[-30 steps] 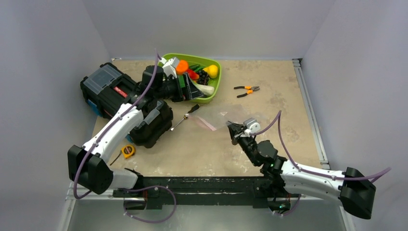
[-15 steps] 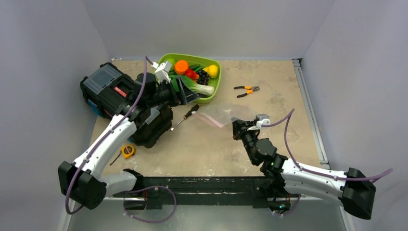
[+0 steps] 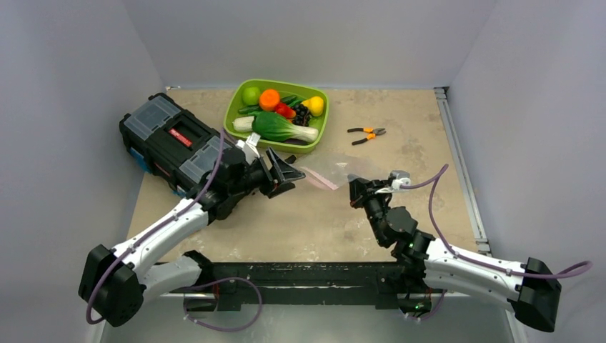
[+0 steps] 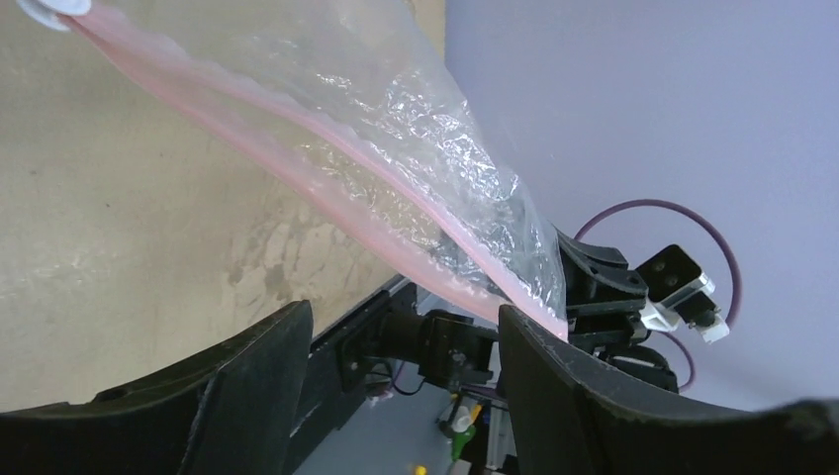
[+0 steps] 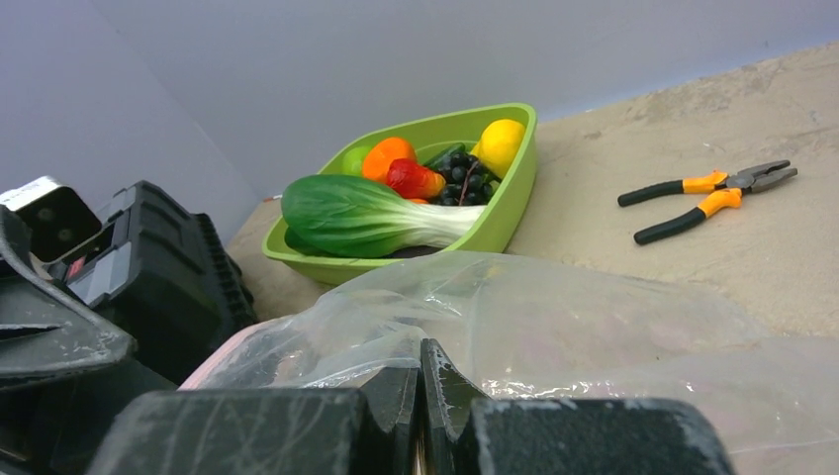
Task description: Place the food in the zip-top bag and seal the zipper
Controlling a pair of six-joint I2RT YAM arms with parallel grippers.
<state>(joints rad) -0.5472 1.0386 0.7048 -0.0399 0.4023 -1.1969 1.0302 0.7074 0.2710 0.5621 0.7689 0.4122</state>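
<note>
Pinching the bag at its right corner, the right gripper sits just right of centre in the top view, jaws pressed together on the clear film. The bag stretches from there toward the left, lifted off the table at the gripped end. A pink band runs along its left edge. The left gripper hovers just left of that edge with its jaws spread and nothing between them. In its wrist view the bag hangs beyond the two fingers, apart from them. The food lies in the tray at the upper centre, well apart from the bag: bok choy across the front, and behind it a green fruit, orange, pepper, grapes and lemon. Pliers lie to the right of the tray. A toolbox fills the left side under the left arm.
</note>
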